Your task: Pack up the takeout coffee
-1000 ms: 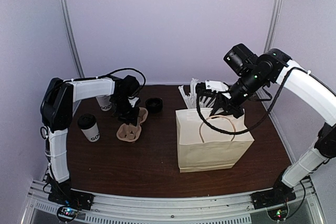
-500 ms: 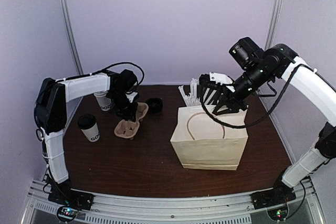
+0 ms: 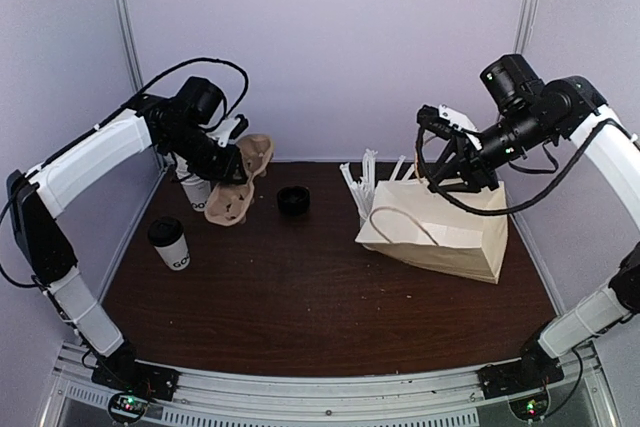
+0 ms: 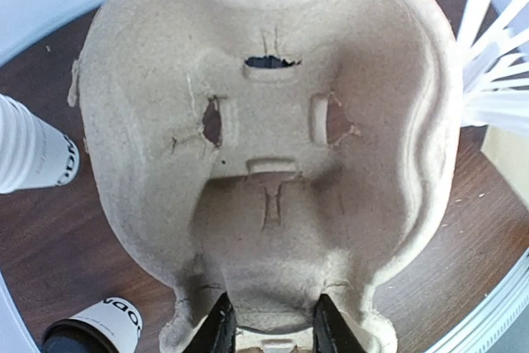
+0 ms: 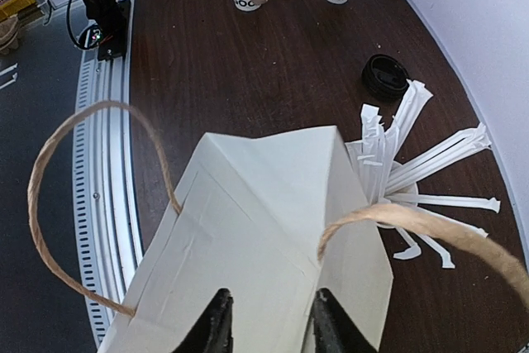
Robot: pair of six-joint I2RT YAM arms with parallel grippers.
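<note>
Left hand (image 3: 228,169) has risen well clear of the takeout coffee (image 3: 170,243).

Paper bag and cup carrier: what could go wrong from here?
The bag leans tilted at the right gripper, close to the straws; it may topple or sweep them. The left gripper pinches only the narrow middle of the carrier, so it could slip and fall near the lidded coffee.

The takeout coffee (image 3: 172,244) is white with a black lid (image 3: 165,231) and lettering (image 3: 180,263), the carrier (image 3: 232,202) tan, the bag (image 3: 450,237) cream.
</note>
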